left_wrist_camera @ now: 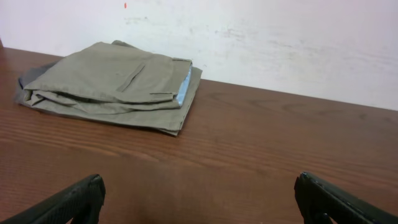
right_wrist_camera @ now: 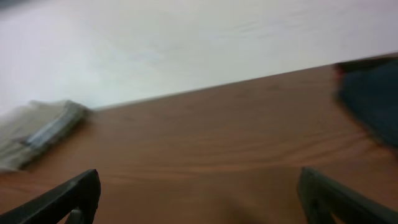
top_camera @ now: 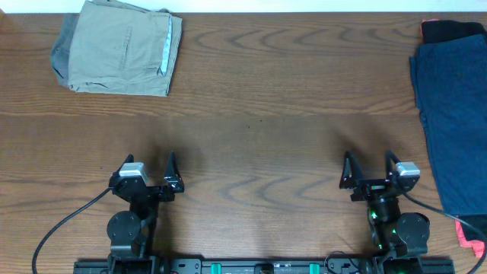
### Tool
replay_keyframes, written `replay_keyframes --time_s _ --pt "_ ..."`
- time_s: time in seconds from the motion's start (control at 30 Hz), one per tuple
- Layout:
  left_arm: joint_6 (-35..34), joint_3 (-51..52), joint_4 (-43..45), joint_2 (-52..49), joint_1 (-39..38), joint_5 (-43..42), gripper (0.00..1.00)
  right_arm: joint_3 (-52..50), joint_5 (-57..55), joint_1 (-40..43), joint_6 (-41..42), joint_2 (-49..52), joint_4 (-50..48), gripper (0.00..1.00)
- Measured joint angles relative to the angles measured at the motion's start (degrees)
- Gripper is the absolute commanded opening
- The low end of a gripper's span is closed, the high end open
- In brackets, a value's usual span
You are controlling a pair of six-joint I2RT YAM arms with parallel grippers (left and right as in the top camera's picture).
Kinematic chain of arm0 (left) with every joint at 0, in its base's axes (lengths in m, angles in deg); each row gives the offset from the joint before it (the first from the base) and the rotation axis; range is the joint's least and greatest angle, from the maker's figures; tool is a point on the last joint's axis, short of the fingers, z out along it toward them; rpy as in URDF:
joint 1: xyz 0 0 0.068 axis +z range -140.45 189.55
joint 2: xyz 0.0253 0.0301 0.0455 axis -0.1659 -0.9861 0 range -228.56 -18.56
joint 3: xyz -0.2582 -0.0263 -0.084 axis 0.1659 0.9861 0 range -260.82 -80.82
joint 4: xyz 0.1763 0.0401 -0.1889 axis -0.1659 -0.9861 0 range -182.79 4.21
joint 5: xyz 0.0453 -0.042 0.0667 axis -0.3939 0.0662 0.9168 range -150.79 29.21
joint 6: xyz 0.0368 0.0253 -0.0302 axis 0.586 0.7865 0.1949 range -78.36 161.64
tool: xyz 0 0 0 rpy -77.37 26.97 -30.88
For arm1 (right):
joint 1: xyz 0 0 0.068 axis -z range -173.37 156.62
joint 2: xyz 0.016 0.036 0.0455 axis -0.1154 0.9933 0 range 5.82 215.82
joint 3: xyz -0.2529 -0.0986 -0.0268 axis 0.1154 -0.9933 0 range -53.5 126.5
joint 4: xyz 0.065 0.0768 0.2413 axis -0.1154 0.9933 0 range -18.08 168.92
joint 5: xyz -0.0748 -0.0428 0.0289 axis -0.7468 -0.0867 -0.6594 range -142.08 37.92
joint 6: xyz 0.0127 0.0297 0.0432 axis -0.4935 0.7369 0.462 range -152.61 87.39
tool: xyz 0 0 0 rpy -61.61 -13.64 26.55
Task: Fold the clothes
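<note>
The dark navy-blue shorts (top_camera: 455, 114) lie spread along the table's right edge in the overhead view, and show as a blurred dark patch at the right of the right wrist view (right_wrist_camera: 372, 99). My right gripper (top_camera: 370, 169) is open and empty near the front right, left of the shorts and apart from them; its fingers frame bare wood (right_wrist_camera: 199, 199). My left gripper (top_camera: 150, 169) is open and empty near the front left, over bare wood (left_wrist_camera: 199, 199).
Folded tan shorts (top_camera: 118, 47) lie at the back left, also in the left wrist view (left_wrist_camera: 112, 84) and blurred in the right wrist view (right_wrist_camera: 37, 130). A black garment (top_camera: 453, 29) with red-pink trim (top_camera: 472, 242) lies under the navy shorts. The brown wooden table (top_camera: 259, 114) spans the view.
</note>
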Motion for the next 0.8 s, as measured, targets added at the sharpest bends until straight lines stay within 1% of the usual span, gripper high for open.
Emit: replay_keyframes --time_s 0.1,0.23,0.3,0.37,0.43,0.47,0.53,0.6,0.67,0.77,0.8 --pt "0.0 0.0 0.0 0.0 0.0 0.0 0.98 0.0 9.35 0.0 12.26 0.0 0.39 0.99" --pt "-0.02 0.0 0.0 0.0 0.0 0.0 0.98 0.0 19.19 -0.24 23.63 0.0 -0.13 0.99" --pt "-0.02 0.0 0.0 0.0 0.0 0.02 0.98 -0.04 22.36 -0.24 28.33 0.02 -3.26 0.99" --pt "0.0 0.0 0.0 0.0 0.0 0.0 0.98 -0.02 24.24 -0.24 30.32 0.09 -11.23 0.99" --pt "0.0 0.0 0.02 0.0 0.0 0.0 0.98 0.07 25.53 -0.24 30.64 -0.04 -18.64 0.99" --pt "0.0 0.0 0.02 0.0 0.0 0.02 0.98 0.28 25.77 -0.24 30.36 -0.09 -20.76 0.99" --pt "0.0 0.0 0.0 0.0 0.0 0.0 0.98 1.46 25.18 -0.24 28.96 0.02 -21.14 0.99" --pt "0.0 0.0 0.02 0.0 0.0 0.0 0.98 3.43 24.17 -0.24 26.64 0.7 -18.93 0.99" --pt "0.0 0.0 0.02 0.0 0.0 0.0 0.98 7.61 22.21 -0.24 22.67 3.1 -14.23 0.99" --pt "-0.02 0.0 0.02 0.0 0.0 0.02 0.98 15.17 18.67 -0.24 16.55 8.98 -7.91 0.99" --pt "0.0 0.0 0.02 0.0 0.0 0.0 0.98 19.34 16.48 -0.24 13.53 12.68 -4.74 0.99"
